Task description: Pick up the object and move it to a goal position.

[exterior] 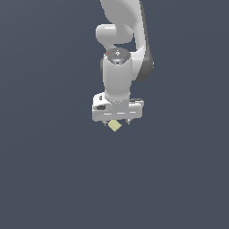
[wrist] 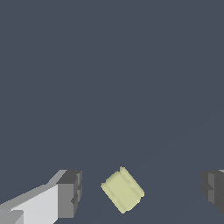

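My tool (wrist: 141,192) spread wide, fingers (wrist: 70,192) clear of block on both sides, gripping nothing. Pale yellow-green block (wrist: 123,190) sits tilted between them, low centre of wrist frame. Exterior view: block (exterior: 115,125) just under tool (exterior: 117,121), frame centre.

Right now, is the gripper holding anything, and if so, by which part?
Nothing is held. The gripper is open, and the yellow-green block lies between its fingers with a clear gap on each side, touching neither.
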Motion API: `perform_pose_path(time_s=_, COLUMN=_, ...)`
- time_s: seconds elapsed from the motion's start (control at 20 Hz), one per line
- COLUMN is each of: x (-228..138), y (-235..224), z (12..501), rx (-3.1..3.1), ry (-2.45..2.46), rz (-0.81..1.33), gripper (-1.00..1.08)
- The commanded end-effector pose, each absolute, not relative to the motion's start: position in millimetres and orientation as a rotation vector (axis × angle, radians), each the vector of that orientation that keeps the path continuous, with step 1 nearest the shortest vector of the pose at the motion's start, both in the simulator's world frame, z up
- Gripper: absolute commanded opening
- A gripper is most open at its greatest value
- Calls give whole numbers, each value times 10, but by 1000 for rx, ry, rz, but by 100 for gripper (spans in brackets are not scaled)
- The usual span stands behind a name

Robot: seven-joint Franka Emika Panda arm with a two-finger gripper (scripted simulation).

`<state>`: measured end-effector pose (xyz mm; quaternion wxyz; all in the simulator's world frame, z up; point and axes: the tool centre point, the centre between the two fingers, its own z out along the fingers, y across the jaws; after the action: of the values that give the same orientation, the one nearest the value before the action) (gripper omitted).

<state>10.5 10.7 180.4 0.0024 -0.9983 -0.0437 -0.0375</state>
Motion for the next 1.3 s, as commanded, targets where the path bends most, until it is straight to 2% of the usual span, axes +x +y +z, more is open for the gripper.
perform_pose_path(time_s=0.0, x=51, y=85, z=1709, rx=-3134, ry=-204, rz=-109, gripper=100)
perform_pose_path(time_s=0.75, x=-541, y=-21, z=924, rx=-3040, ry=-853, rz=-29, gripper=100)
perform_pose_path(time_s=1.25, x=-847, y=-10, z=630, rx=-2934, ry=-1134, rz=-4, gripper=100)
